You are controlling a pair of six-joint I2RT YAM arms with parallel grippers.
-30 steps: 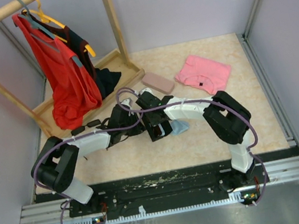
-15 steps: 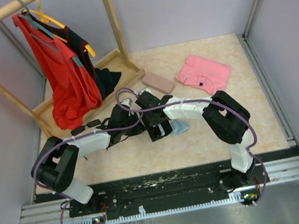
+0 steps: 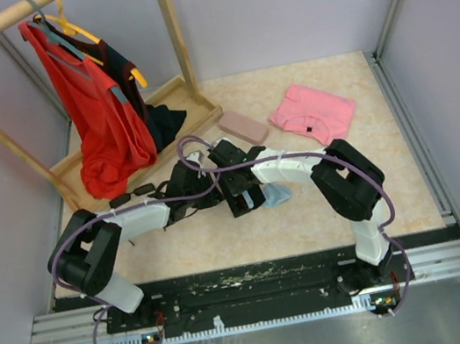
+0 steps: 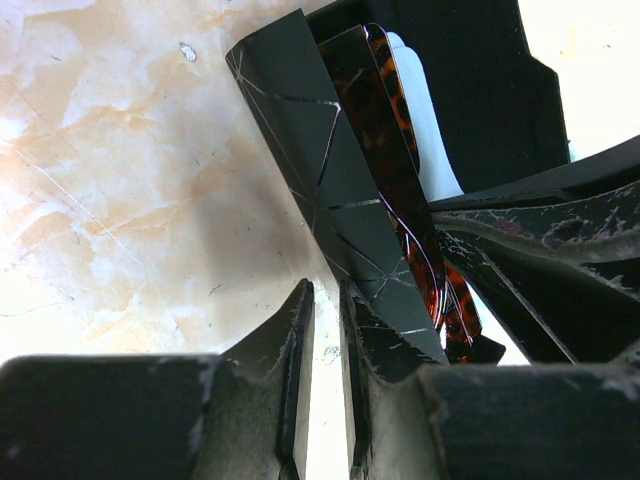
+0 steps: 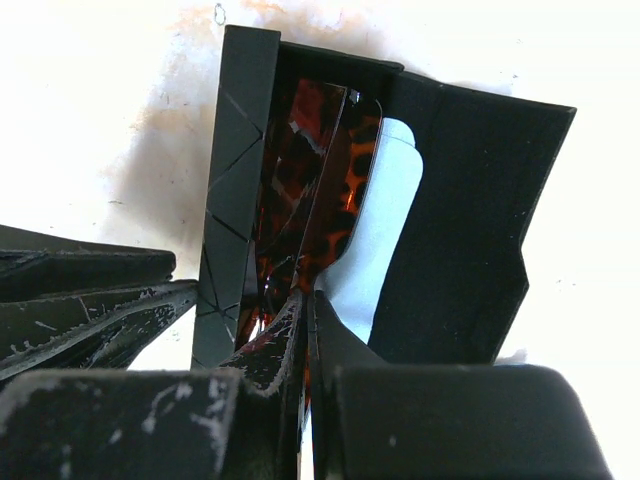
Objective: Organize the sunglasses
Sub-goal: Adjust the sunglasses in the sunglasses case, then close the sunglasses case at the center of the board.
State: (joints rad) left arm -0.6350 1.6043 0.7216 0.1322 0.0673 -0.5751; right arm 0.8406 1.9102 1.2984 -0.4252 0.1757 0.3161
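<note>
1. Black sunglasses (image 3: 132, 195): these lie on the table (image 3: 309, 216) at far left, just beside the left forearm. Neither gripper touches them.
2. Left gripper (image 4: 325, 290): the fingers are nearly together, with a thin slit of table showing between them. The tips sit near the middle of the left panel of the black folding case (image 4: 310, 170). I cannot tell whether they pinch that panel or only brace against it.
3. Tortoiseshell sunglasses (image 5: 335, 190): these are folded and stand inside the opened case at table centre. They sit between its left panel and a pale cloth (image 5: 385, 220) that lies against the right flap.
4. Right gripper (image 5: 304, 295): the fingers are pressed fully together and appear nipped on the middle of the tortoiseshell frame.
5. Handling (judgement): the sunglasses look light, thin, stiff and glossy, so they are likely to slip. The hinges and lenses are the weak points. Grip the frame edge or the folded temple, never the lens face, and squeeze lightly. The case panels are hinged and could fold or tip if left unsupported.
6. Pink case (image 3: 243, 127): this lies behind the grippers and apart from them.
</note>
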